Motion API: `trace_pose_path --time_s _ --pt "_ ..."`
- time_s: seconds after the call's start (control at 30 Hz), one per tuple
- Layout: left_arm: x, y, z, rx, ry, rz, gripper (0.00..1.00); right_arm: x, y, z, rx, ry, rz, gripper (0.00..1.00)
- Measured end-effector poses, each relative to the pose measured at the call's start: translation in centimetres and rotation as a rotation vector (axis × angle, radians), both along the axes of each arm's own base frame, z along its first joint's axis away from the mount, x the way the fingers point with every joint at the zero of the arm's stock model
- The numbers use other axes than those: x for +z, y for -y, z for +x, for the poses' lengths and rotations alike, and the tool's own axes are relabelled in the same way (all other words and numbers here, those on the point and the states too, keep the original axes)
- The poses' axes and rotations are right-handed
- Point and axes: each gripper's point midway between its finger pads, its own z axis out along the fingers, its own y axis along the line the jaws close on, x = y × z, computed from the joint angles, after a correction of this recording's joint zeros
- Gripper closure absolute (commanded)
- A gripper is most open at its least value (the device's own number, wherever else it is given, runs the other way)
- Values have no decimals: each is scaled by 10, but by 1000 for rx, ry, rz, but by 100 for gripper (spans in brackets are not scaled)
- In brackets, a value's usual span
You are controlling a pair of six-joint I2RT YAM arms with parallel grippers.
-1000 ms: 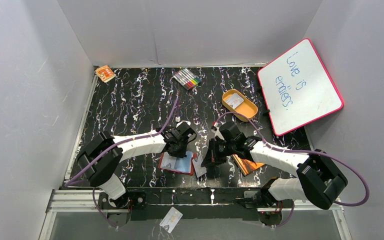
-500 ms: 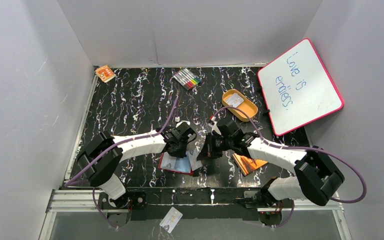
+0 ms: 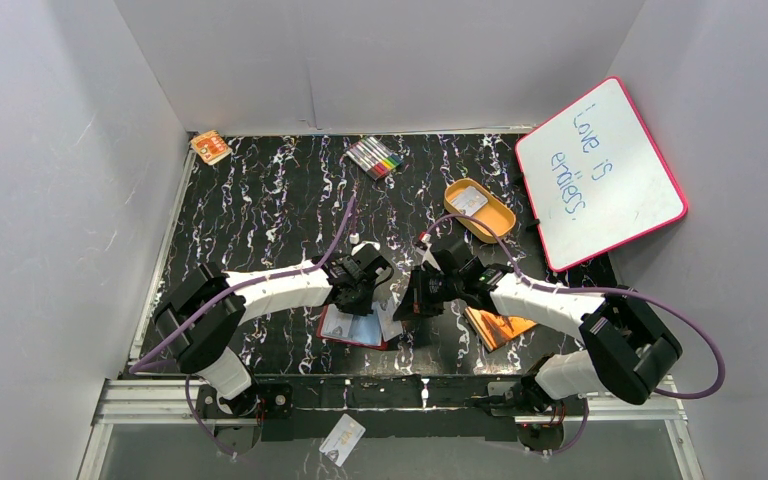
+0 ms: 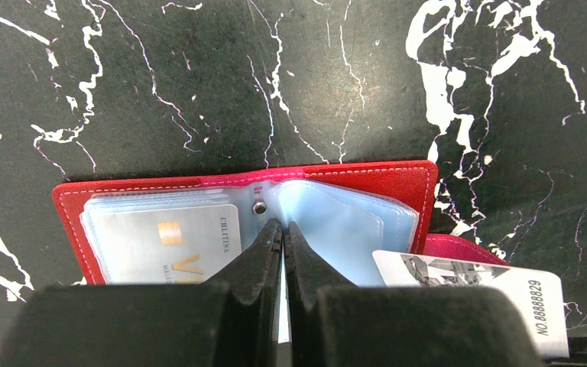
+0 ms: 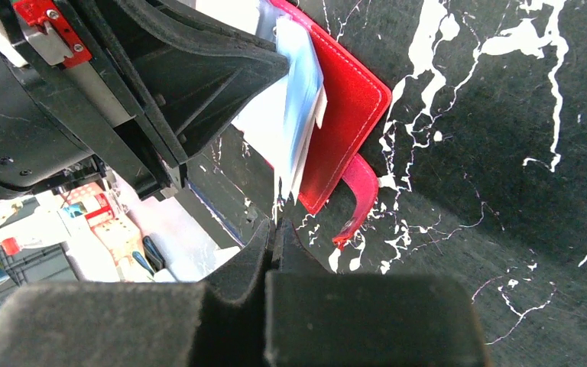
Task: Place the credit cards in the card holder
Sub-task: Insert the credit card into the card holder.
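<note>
The card holder, a red wallet, lies open near the table's front edge, with clear blue sleeves inside. One credit card sits in its left sleeve. My left gripper is shut on a thin sleeve at the fold, by the silver stud. My right gripper is shut on a whitish credit card and holds it edge-on. The card's far end lies over the wallet's right sleeves. The right wrist view shows the red cover and snap tab just beyond my shut right gripper.
An orange booklet lies right of the right gripper. An orange oval tray holding a card, markers, a small orange box and a leaning whiteboard stand further back. A loose card lies below the table's front rail.
My right gripper moved the whitish card it already held a little at the wallet's right edge. The left gripper stayed on the sleeve.
</note>
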Motion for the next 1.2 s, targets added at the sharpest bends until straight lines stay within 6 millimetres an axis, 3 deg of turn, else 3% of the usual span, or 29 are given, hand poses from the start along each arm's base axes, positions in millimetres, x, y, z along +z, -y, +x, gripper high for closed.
trace_pose_path --time_s 0.8,1.2 --pt "0 0 0 1 0 0 100 -9 6 -5 -19 -32 -19 100" --pt "0 0 0 3 -1 -1 100 -2 7 -5 -24 -9 1 100"
